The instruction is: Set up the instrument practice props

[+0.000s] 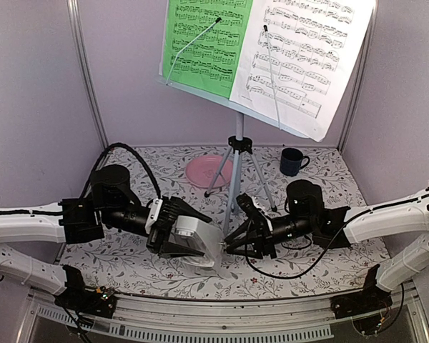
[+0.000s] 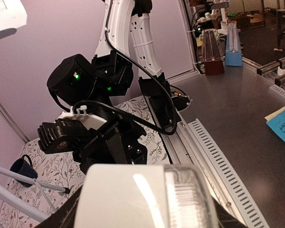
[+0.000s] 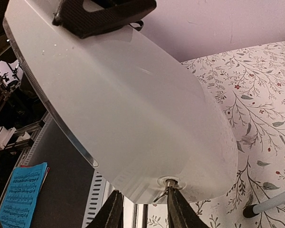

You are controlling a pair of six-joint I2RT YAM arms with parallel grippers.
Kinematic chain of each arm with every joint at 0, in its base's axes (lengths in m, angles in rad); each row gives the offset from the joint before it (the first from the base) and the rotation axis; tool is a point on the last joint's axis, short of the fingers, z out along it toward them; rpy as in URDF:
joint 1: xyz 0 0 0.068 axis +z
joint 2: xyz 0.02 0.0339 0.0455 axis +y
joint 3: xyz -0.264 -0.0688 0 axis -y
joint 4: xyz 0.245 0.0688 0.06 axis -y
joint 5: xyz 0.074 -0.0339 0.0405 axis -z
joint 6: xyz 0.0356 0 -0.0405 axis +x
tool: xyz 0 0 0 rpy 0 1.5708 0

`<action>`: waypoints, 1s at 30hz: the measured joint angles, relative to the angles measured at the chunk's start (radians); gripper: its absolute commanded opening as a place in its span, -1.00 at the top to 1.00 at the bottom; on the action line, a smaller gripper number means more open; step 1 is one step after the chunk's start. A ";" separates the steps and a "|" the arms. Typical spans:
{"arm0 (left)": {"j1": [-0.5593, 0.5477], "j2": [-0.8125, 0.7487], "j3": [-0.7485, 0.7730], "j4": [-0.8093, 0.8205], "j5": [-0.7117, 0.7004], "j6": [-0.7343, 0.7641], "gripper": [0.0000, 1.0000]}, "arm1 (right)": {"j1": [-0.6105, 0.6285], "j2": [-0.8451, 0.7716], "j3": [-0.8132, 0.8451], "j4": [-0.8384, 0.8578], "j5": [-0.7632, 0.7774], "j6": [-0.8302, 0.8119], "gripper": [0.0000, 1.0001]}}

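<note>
You had the left gripper (image 1: pixel 188 232) clamped on the metronome (image 3: pixel 133 109) over the near middle of the table (image 1: pixel 129 268). It was tipped over, not upright, and whether it touched the cloth could not be told. Its small winding key (image 3: pixel 169 183) faced right, straight at the right gripper (image 3: pixel 145 211). That gripper's fingers stood narrowly apart and held nothing, with one tip just beside the key. The right arm was plainly the nearer one for the key. Farther back the stand (image 1: pixel 237 153) stood upright, with the green sheet (image 1: pixel 200 43) and the white sheet (image 1: pixel 300 57) side by side on it.
</note>
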 measured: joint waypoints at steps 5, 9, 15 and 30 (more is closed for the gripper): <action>-0.001 0.000 0.000 -0.002 -0.008 0.000 0.50 | 0.000 0.002 0.012 -0.018 0.040 -0.002 0.39; -0.001 0.000 0.001 0.001 -0.018 0.000 0.50 | 0.000 0.006 0.013 -0.031 0.090 0.000 0.45; -0.002 0.002 0.002 0.003 -0.031 0.000 0.51 | 0.000 0.023 0.027 -0.045 0.114 0.011 0.11; -0.003 0.003 0.001 0.017 -0.083 -0.002 0.53 | 0.013 0.045 0.027 -0.042 0.146 0.085 0.60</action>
